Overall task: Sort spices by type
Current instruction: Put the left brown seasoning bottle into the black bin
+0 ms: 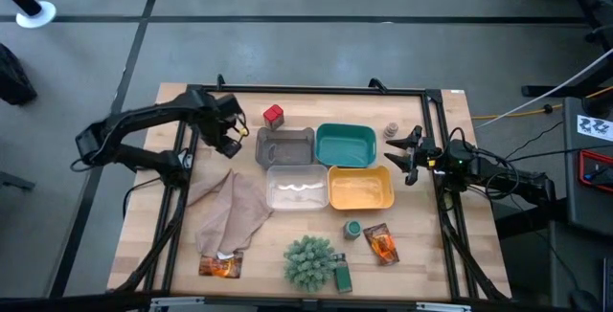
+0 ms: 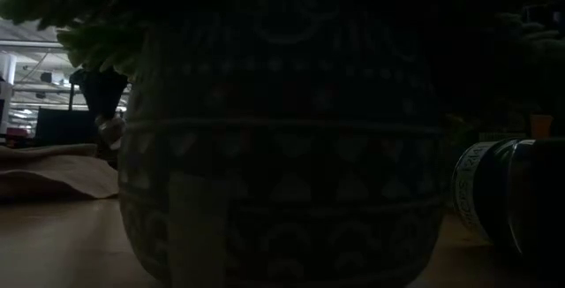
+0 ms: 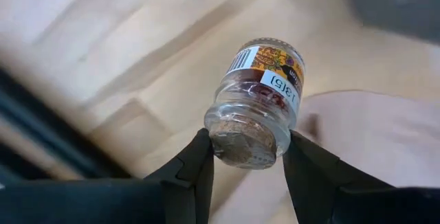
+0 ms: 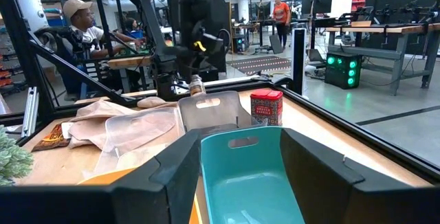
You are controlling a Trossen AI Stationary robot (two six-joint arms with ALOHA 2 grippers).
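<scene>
My left gripper [image 1: 233, 138] is near the table's far left, beside the grey tray [image 1: 285, 146], shut on a tiny brownish-topped jar [image 3: 256, 104]. The other tiny jar [image 1: 393, 131] stands right of the teal tray [image 1: 345, 144], just beyond my open right gripper [image 1: 407, 155]. One red tub [image 1: 274, 115] stands behind the grey tray. A green jar [image 1: 352, 228] stands near the yellow tray [image 1: 361, 188], and another [image 1: 342, 275] lies by the plant ball. One orange sachet [image 1: 381, 244] lies on the wood, and one [image 1: 220, 266] lies at the cloth's near edge. My left gripper pinches the tiny jar at its brownish-topped end [image 3: 242, 147], one finger [image 3: 199, 165] on either side of the glass just below the top. The jar points away from the fingers with its labelled end [image 3: 271, 66] farthest out. It is lifted clear, above the wood and the cloth.
A beige cloth [image 1: 230, 211] lies crumpled on the left. The clear tray [image 1: 297, 188] sits in the middle. The spiky plant ball [image 1: 309, 260] stands at the near edge in a patterned pot [image 2: 282, 155] that fills the low view. People sit and stand in the room beyond.
</scene>
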